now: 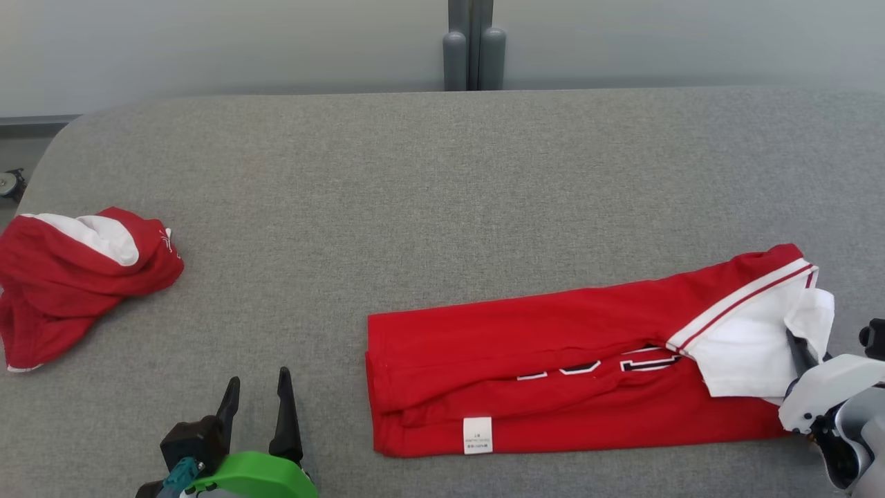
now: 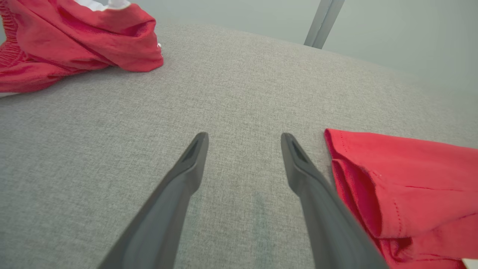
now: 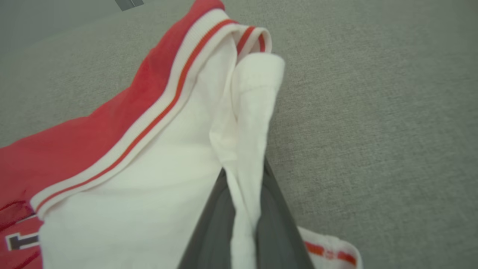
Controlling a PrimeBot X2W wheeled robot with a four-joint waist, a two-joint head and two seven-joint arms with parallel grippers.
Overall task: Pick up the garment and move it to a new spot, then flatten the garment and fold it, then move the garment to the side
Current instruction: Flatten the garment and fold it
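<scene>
The garment (image 1: pixel 553 360) is a red jersey with white, red-striped trim, folded into a long band on the grey table's near right. My right gripper (image 1: pixel 795 342) is at its right end, shut on a fold of the white fabric. In the right wrist view that white fold (image 3: pixel 254 112) rises pinched between the two dark fingers of the right gripper (image 3: pixel 244 175). My left gripper (image 1: pixel 259 387) is open over bare table, to the left of the garment's left edge. The left wrist view has the left gripper (image 2: pixel 244 140) empty, with the garment's red folded edge (image 2: pixel 410 186) just beside its right finger.
A second red and white garment (image 1: pixel 76 277) lies crumpled at the table's left edge, and the left wrist view has that crumpled garment (image 2: pixel 74 41) at its top left. The grey cloth-covered table (image 1: pixel 442 173) stretches far back to a wall with a grey post (image 1: pixel 473 48).
</scene>
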